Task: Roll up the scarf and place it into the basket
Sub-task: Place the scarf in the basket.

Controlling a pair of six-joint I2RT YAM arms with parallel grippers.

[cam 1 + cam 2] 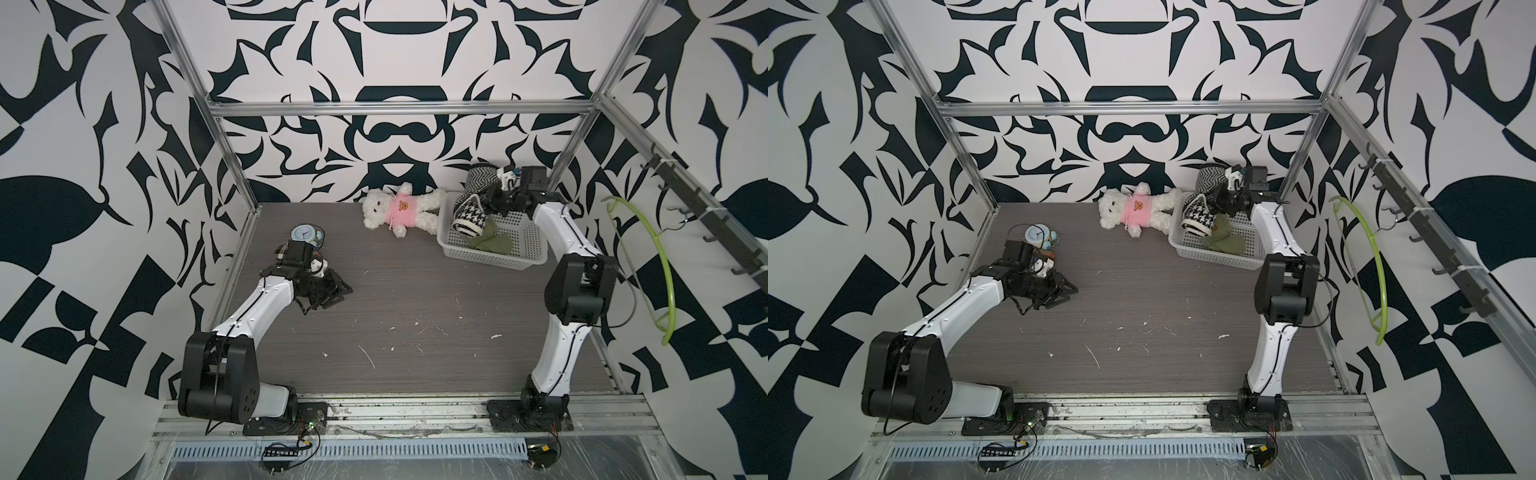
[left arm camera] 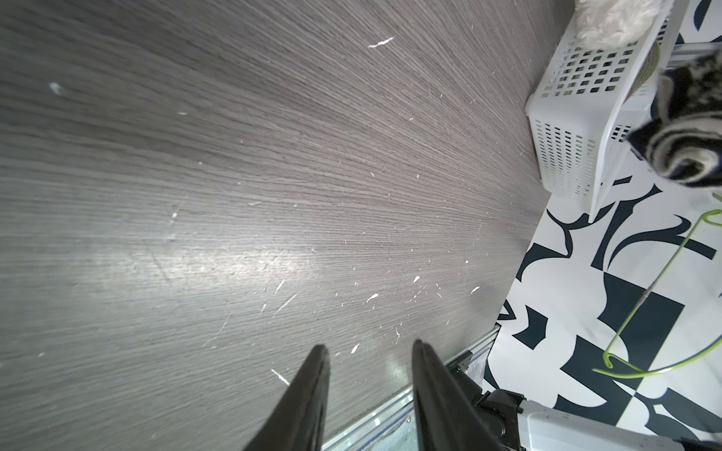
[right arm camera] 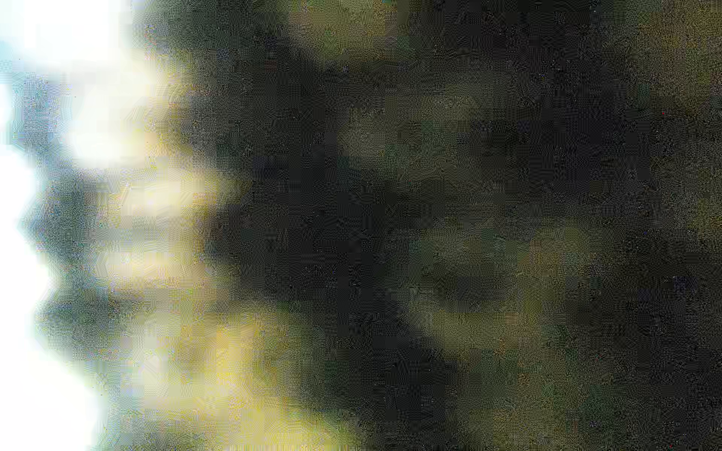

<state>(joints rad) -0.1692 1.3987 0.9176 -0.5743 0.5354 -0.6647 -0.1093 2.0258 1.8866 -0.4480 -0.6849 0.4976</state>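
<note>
The scarf point(image 1: 468, 212), a black-and-white patterned roll, hangs tilted over the far end of the basket point(image 1: 521, 245). Its lower end appears to dip inside, next to a green knitted cloth point(image 1: 492, 242) lying in the basket, while its upper end rises above the rim. The right gripper point(image 1: 493, 203) sits at the roll's middle, above the basket. Its fingers are buried in the fabric, and since the roll hangs clear of the rim in the left wrist view, they seem to be pinching it. The right wrist view is only a dark blur. The left gripper point(image 1: 340, 291) rests well apart from the basket, low over the table, its fingers spread with nothing between them. The scarf looks light, soft and limp, so the roll would likely uncoil if taken by one end. A hold across all layers at mid-roll seems safest. A teddy bear point(image 1: 399, 210) lies just beside the basket.
</note>
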